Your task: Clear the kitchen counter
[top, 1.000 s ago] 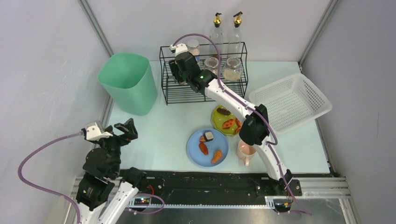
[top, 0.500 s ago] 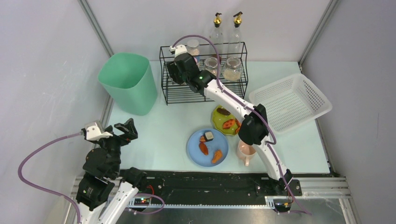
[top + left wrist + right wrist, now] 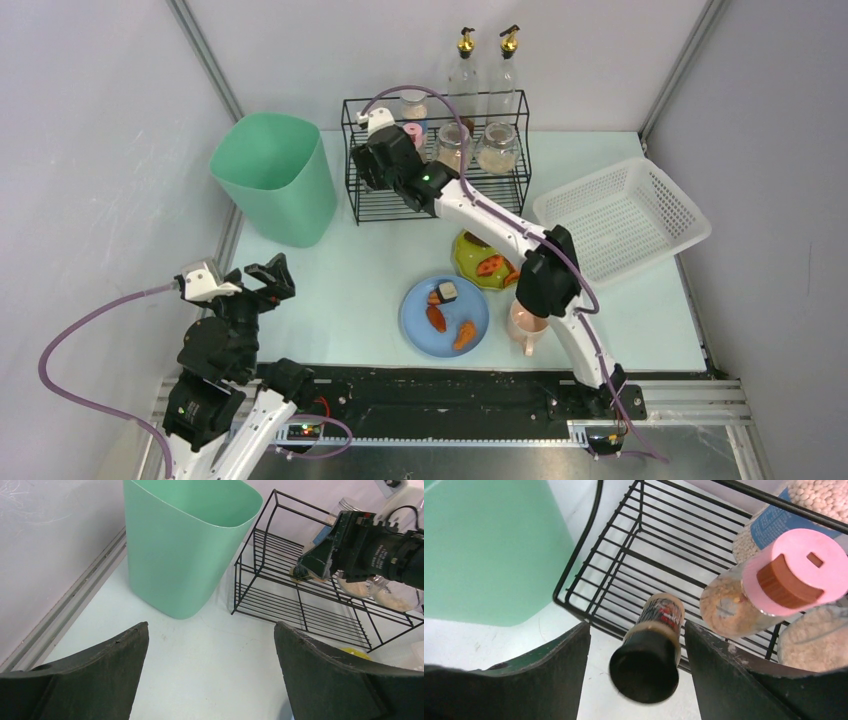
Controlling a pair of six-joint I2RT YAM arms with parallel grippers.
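Note:
My right gripper (image 3: 636, 625) is open over the front left part of the black wire rack (image 3: 440, 195). A spice jar with a black cap (image 3: 651, 650) stands between its fingers on the rack's upper shelf, with a gap on each side. In the left wrist view the right gripper (image 3: 306, 569) points down into the rack. My left gripper (image 3: 211, 625) hangs open and holds nothing, above the near left of the kitchen counter (image 3: 340, 270). A blue plate (image 3: 420, 325) with food bits, a green bowl (image 3: 465, 262) and a pink mug (image 3: 525, 325) sit on the counter.
A mint green bin (image 3: 275, 175) stands left of the rack. A white slatted basket (image 3: 625, 215) lies tilted at the right. The rack also holds a pink-lidded jar (image 3: 794, 570) and other jars; two oil bottles (image 3: 465, 60) stand behind it.
My right gripper's jaws have spread and let go of the black-capped jar, and the gripper has shifted slightly toward the front. The left arm has not moved.

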